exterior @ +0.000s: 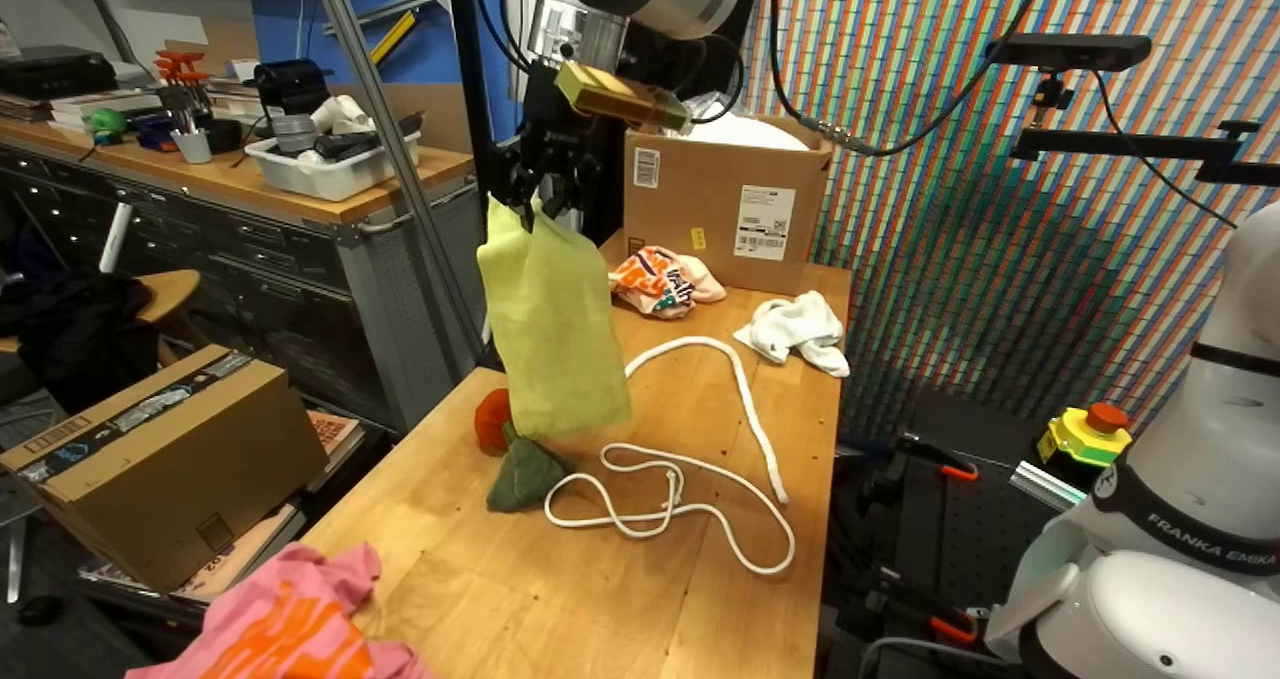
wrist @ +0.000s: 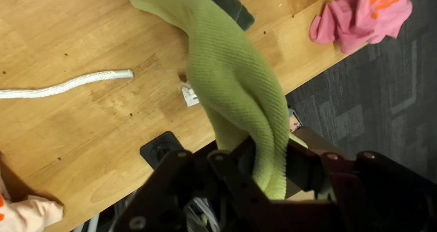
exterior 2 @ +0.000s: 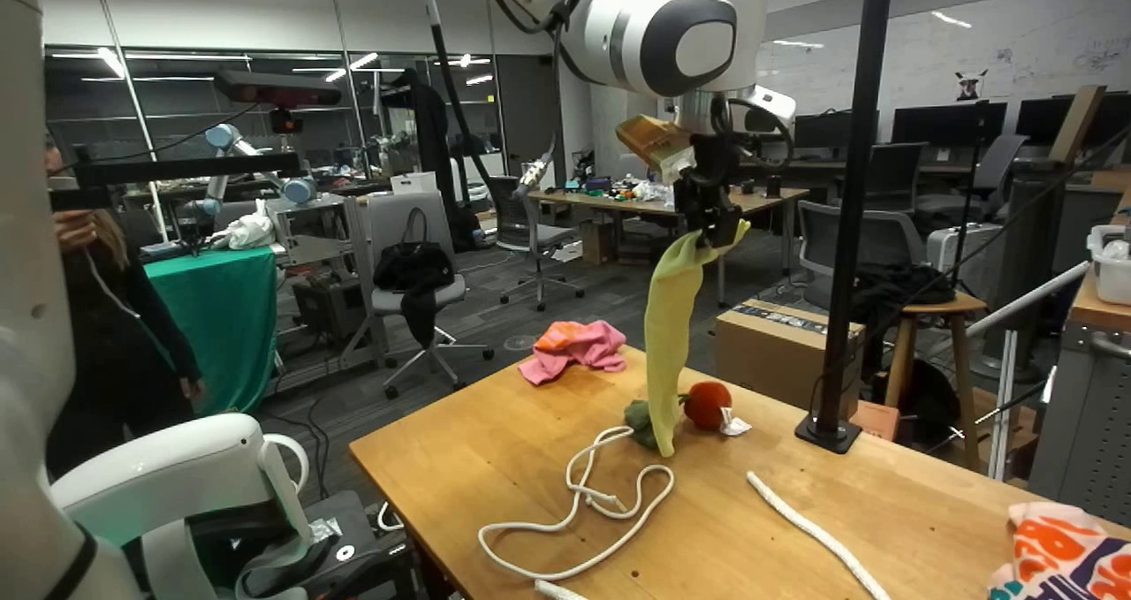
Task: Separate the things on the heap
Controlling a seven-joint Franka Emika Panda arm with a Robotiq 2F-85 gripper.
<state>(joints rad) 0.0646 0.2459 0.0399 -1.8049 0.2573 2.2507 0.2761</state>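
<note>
My gripper (exterior: 542,211) is shut on the top of the yellow-green cloth (exterior: 555,329), which hangs down above the table. In the wrist view the cloth's folds (wrist: 232,71) run between the pads. Behind it, partly covered, lies the red-and-green lump (exterior 2: 707,405). A thick white rope (exterior: 757,424) and a thinner white cord (exterior: 768,571) lie curled on the wood. The white cloth (exterior: 797,332) and the orange-patterned cloth (exterior: 660,281) sit at one end, the pink cloth (exterior: 290,619) at the opposite end. These things lie spread out; no heap is in view.
A brown cardboard box (exterior: 730,204) stands at the table's end behind the orange-patterned cloth. A black post (exterior 2: 831,423) rises from the table (exterior 2: 512,459) near its edge. A second cardboard box (exterior: 165,464) is beside the table, lower down.
</note>
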